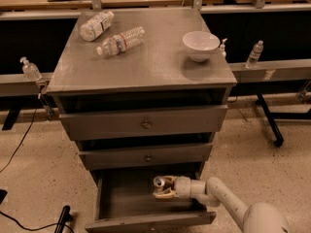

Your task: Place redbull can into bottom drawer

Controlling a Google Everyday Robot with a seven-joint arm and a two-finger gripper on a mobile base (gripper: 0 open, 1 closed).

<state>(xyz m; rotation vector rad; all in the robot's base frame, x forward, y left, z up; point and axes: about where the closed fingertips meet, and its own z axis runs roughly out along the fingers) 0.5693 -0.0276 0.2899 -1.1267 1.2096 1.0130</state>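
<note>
The bottom drawer (146, 222) of the grey cabinet is pulled open. My gripper (163, 188) reaches into it from the right, over the drawer's right half. It is shut on the redbull can (159, 181), which is held upright with its shiny top facing up, just above the drawer floor. The arm (218, 195) runs from the lower right corner into the drawer. The two upper drawers (146, 124) are shut.
On the cabinet top (160, 69) lie two clear plastic bottles (120, 40) at the back left, and a white bowl (200, 45) stands at the right. A black table leg (268, 122) stands on the floor to the right. Cables lie at the lower left.
</note>
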